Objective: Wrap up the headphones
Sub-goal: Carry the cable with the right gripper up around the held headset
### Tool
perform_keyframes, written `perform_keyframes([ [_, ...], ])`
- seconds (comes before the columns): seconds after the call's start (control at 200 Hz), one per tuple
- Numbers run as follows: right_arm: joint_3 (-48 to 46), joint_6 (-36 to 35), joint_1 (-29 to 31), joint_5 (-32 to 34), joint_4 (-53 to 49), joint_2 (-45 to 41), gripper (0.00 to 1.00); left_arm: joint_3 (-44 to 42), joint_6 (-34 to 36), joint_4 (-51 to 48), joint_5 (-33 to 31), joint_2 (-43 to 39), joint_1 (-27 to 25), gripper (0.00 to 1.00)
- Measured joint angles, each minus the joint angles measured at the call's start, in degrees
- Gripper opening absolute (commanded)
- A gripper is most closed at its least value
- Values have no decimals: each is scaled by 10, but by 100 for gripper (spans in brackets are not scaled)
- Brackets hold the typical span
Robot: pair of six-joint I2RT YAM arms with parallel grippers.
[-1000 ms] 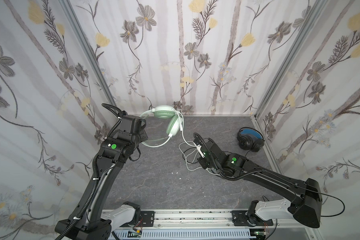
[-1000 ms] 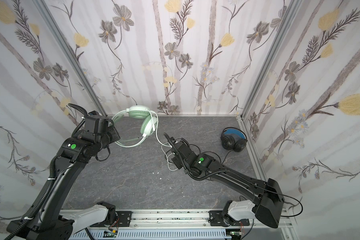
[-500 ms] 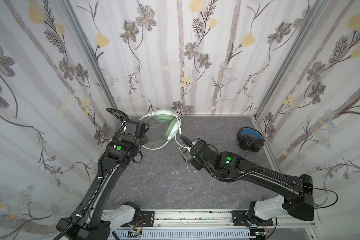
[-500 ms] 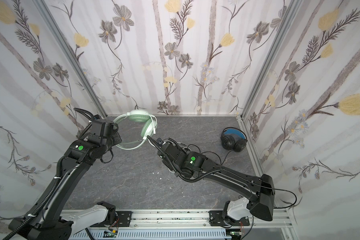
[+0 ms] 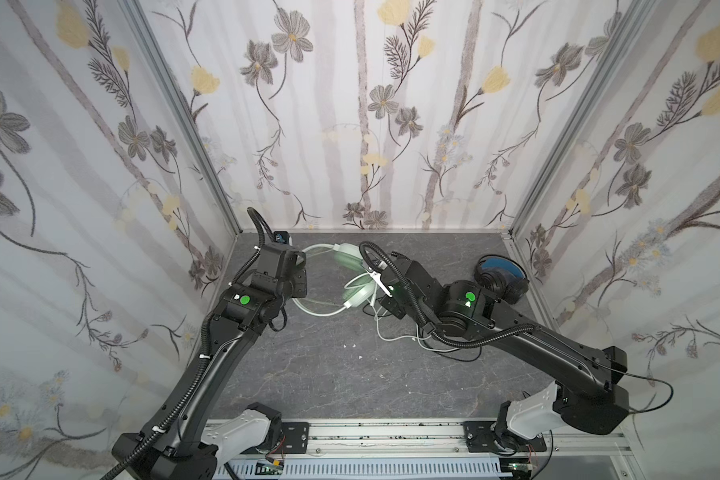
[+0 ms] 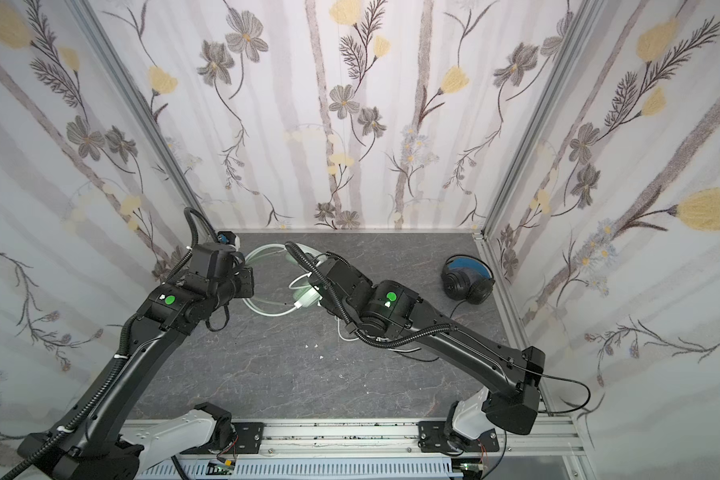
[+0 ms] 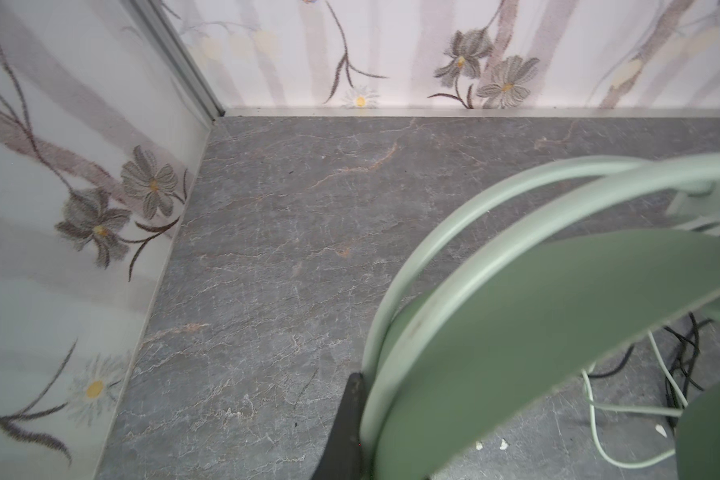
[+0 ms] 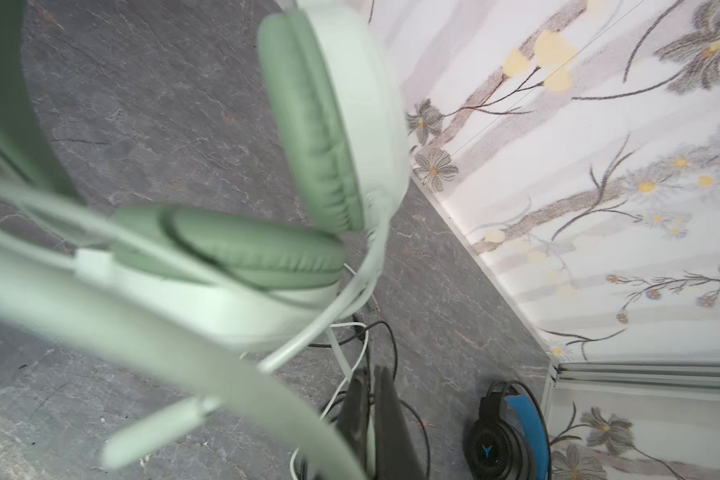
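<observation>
Mint-green headset (image 5: 352,266) is clenched by its headband (image 7: 516,199) in the left hand (image 5: 298,286); the right hand (image 8: 371,399), pinching the whitish cable (image 5: 391,338), should wind it taut around the band.

The mint headset (image 8: 381,95) looks smooth matt plastic with wrinkled leatherette pads (image 8: 316,124); the tabletop (image 7: 267,257) matt, veined stone

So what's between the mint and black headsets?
Between mint headset and black headset: the right arm, with loose cables beneath it, in both top views.
</observation>
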Motion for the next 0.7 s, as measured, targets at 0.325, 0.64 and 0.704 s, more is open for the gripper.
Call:
perform_keyframes([
  [0.325, 56, -68, -50, 10, 0, 25, 0, -39, 80, 17, 146, -46, -10, 0],
  [0.64, 75, -115, -71, -19, 10, 56, 7, -41, 103, 21, 220, -57, -33, 0],
  [0.704, 76, -121, -76, -26, 13, 61, 10, -41, 103, 24, 230, -60, -35, 0],
])
